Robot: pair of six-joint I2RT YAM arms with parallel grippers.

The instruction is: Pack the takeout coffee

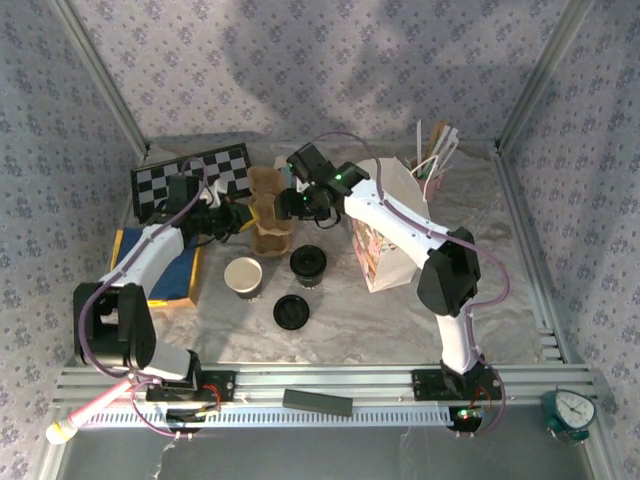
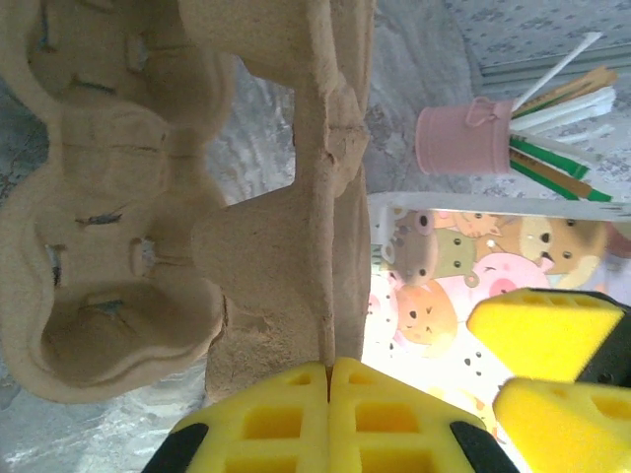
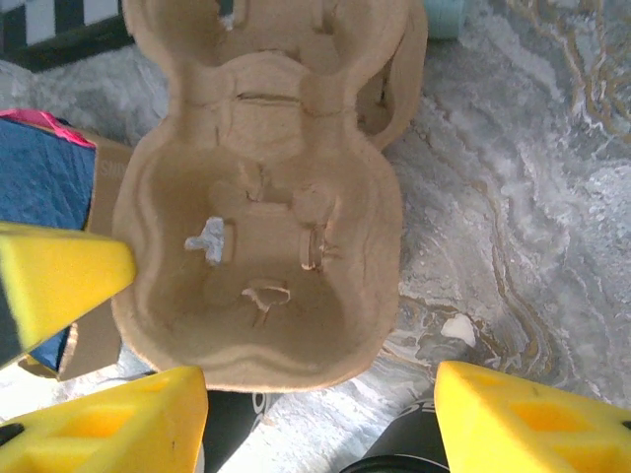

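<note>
carrier (image 3: 256,197) tan | takeout coffee (image 1: 308,264) black-lidded | board (image 1: 215,165) black-white checks | bucket (image 2: 463,138) pink | tabletop (image 3: 513,197) grey marble

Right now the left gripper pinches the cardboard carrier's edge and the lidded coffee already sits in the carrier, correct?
No. The left gripper does pinch the edge of the cardboard carrier, but the lidded coffee stands on the table near it, as the top external view shows.

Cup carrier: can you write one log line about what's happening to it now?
cup carrier: empty | left pincer: shut on cup carrier rim | right pincer: open, beside it | takeout coffee: lidded, on table, not packed
</note>
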